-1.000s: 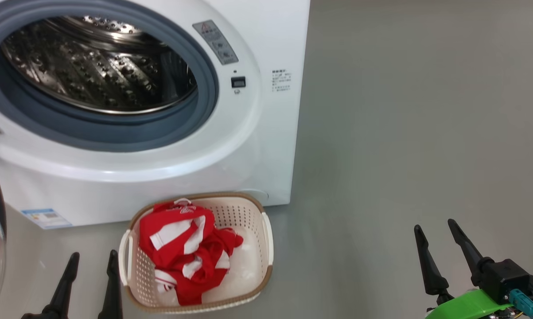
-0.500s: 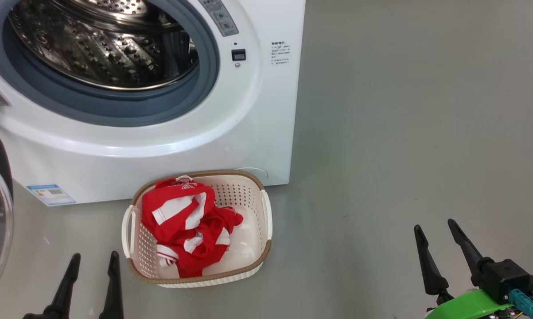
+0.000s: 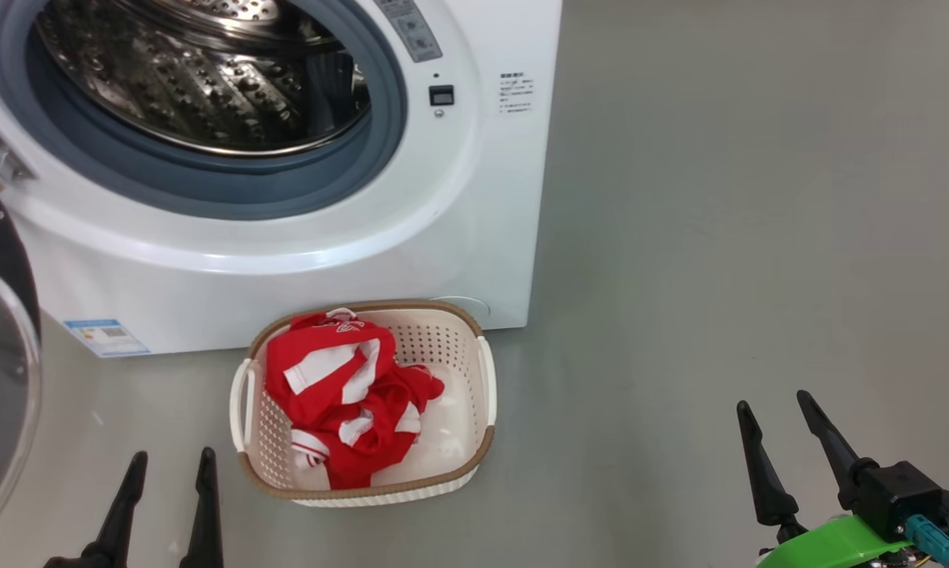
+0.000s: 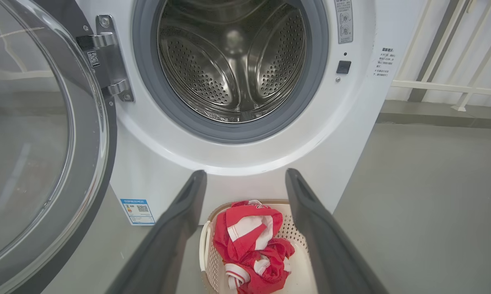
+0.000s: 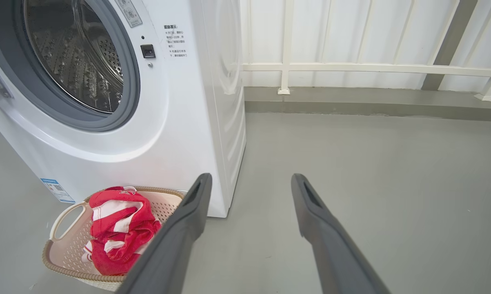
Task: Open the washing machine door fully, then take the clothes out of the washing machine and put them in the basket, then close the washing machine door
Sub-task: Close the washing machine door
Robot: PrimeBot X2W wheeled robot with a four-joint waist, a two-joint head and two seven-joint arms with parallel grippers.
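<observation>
Grey floor (image 3: 719, 237), white washing machine (image 3: 458, 237); drum (image 4: 233, 61) looks empty. Clothes (image 3: 340, 402): soft, light, heaped in basket (image 3: 442, 355) just before the machine. Washing machine door (image 4: 29, 134): swung wide at left, rigid, hinged; glossy rim probably slippery, best pushed at free edge. Left gripper (image 3: 172, 457), right gripper (image 3: 774, 402): spread, empty.
</observation>
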